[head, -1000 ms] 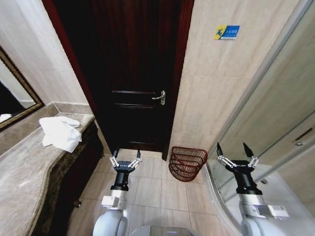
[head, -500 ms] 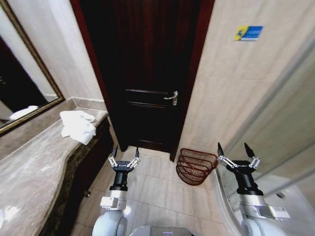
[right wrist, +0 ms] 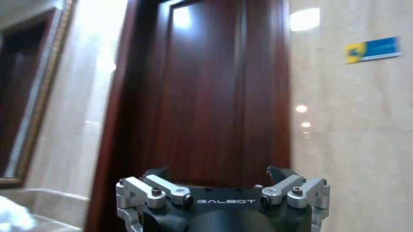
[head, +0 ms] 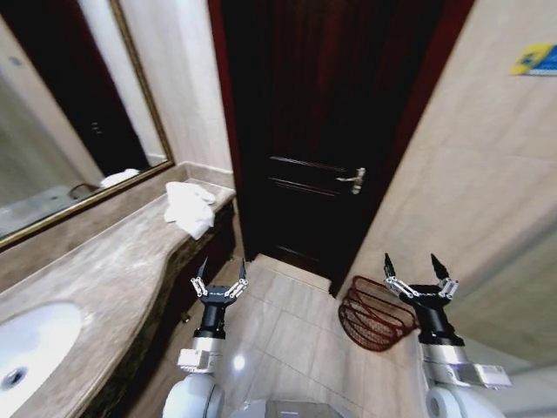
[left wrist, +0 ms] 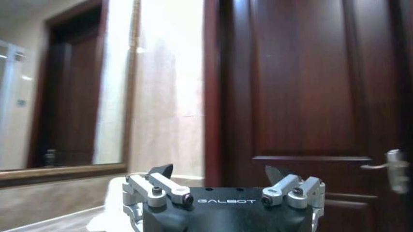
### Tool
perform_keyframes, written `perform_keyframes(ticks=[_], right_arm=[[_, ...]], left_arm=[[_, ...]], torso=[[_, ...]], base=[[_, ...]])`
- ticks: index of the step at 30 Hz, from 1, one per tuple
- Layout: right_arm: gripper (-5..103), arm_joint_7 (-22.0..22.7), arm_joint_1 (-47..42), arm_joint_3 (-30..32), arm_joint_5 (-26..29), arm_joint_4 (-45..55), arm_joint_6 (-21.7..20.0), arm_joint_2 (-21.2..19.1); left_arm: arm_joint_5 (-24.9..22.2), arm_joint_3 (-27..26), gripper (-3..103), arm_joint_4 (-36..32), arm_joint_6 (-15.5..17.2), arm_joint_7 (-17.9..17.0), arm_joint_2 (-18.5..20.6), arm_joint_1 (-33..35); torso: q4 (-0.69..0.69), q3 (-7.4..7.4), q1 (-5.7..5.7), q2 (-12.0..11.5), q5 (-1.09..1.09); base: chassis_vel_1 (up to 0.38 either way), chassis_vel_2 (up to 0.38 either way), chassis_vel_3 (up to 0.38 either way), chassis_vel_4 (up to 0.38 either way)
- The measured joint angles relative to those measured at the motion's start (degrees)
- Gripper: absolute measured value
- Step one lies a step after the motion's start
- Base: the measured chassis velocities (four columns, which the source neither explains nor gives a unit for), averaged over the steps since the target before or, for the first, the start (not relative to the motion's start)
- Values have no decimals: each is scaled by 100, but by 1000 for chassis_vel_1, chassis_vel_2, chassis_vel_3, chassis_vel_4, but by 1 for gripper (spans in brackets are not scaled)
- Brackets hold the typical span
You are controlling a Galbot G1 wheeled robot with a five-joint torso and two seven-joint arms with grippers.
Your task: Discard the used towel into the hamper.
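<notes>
We are facing a dark door (head: 322,131); the white towel (head: 190,207) is lying at the desk's (head: 104,287) far end on our left. The hamper (head: 376,313) is sitting on the floor right of the door, its contents unclear. Our left claw (head: 219,278) and right claw (head: 419,273) are hanging apart, gripping nothing.

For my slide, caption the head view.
Both open claws, left claw and right claw, idle; crumpled white towel on marble counter.
</notes>
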Motion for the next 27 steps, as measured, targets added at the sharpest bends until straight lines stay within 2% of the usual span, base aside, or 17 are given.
perform_keyframes(ticks=[7, 8, 10, 16, 27], right_arm=[[100, 0, 26, -24, -10, -9, -20, 0], [100, 4, 33, -26, -7, -14, -18, 0], [100, 23, 42, -31, 3, -21, 0, 0], [100, 87, 35, -34, 35, -21, -52, 0], [100, 32, 13, -48, -52, 3, -103, 0]], left_arm=[[42, -30, 97, 28, 87, -127, 0, -10], [45, -30, 94, 31, 106, -160, 0, -13], [63, -30, 96, 40, 125, -196, 0, -17], [216, -32, 99, 129, 189, -530, 0, -64], [303, -33, 100, 143, 165, -534, 0, -62]], torso=[[0, 0, 0, 0, 0], [0, 0, 0, 0, 0], [0, 0, 0, 0, 0], [1, 0, 0, 0, 0], [-1, -1, -2, 1, 0]], base=[[123, 122, 126, 121], [145, 125, 117, 118], [120, 125, 117, 111], [133, 117, 130, 131], [23, 30, 31, 19]])
